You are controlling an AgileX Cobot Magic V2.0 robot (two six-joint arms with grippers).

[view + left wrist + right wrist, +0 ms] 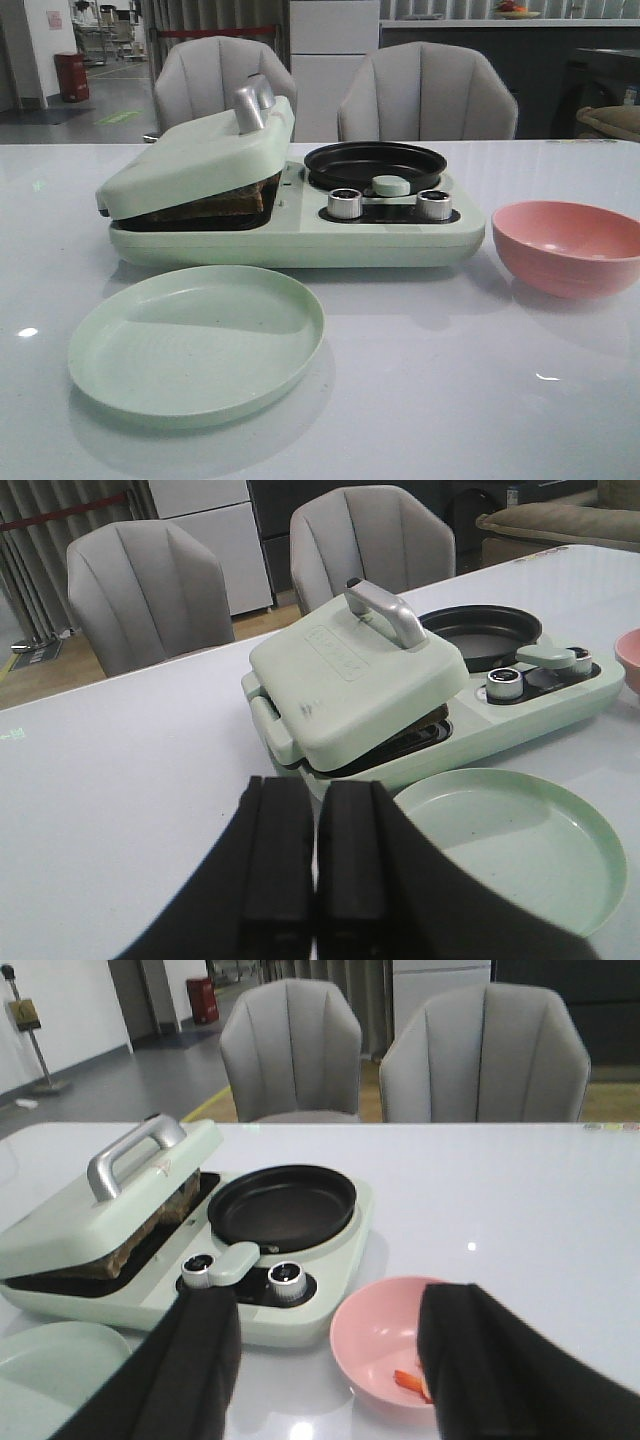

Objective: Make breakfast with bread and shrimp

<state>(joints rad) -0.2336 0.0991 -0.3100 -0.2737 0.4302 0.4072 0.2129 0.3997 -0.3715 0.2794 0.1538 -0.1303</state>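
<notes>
The bread [225, 203] lies clamped under the tilted lid [200, 155] of the press [300, 240], while the shrimp [408, 1381] sits in the pink bowl [385, 1335] just beside the press's pan end, on the right arm's side. The right gripper [325, 1360] hangs partly open and empty in front of that bowl, so it is nearer; the left gripper [312, 850], pressed closed on nothing, faces the lid's handle [385, 610]. The empty pan [282, 1203] lies just beyond the bowl, the knobs [285, 1278] between them, and the green plate [195, 345] waits in front.
</notes>
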